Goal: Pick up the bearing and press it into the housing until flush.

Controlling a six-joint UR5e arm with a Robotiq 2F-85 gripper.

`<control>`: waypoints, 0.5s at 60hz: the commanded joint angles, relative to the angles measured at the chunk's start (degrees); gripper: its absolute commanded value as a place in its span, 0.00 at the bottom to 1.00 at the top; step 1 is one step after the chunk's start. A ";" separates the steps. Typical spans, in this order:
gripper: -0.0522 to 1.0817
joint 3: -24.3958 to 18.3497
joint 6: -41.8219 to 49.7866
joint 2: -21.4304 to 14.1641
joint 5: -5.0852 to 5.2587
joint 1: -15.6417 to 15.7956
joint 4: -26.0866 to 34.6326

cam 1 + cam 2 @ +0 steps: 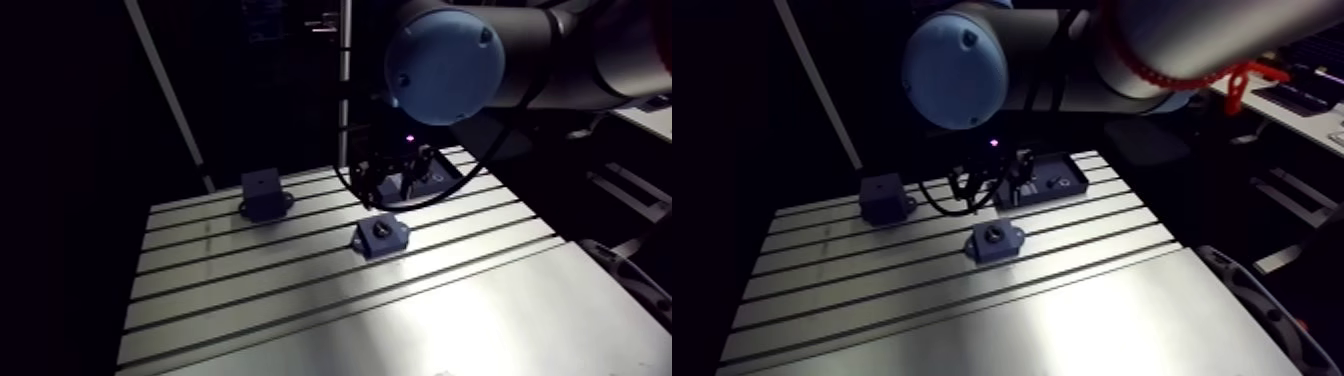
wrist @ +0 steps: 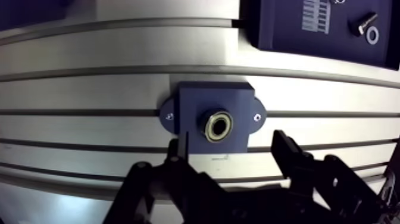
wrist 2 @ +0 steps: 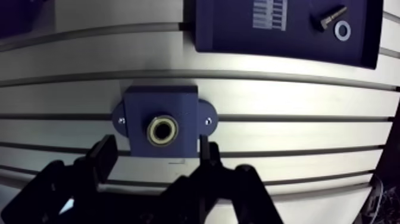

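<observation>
1. Presently the gripper [image 2: 229, 149] is spread wide and holds nothing; its two fingers stand apart over the table [image 2: 89, 89].
2. The bearing [image 2: 218, 127] sits in the bore of the housing [image 2: 196, 101], just ahead of the fingertips and roughly centred between them.
3. The bore axis points straight up from the table toward the wrist, so any press must run down that line.
4. Judgement: the bearing stands proud of the housing.
5. Beyond the housing, well apart, a dark tray [image 2: 321, 42] carries a bolt [image 2: 361, 25] and a washer [image 2: 372, 36].
6. In the arm view, a second dark block [image 1: 262, 192] stands farther along the table.
</observation>
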 commanded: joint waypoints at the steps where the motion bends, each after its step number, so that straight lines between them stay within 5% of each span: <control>1: 0.96 -0.43 -0.10 -0.14 -0.16 -0.47 0.62; 30: 0.99 0.34 -0.28 1.28 0.16 -0.69 0.63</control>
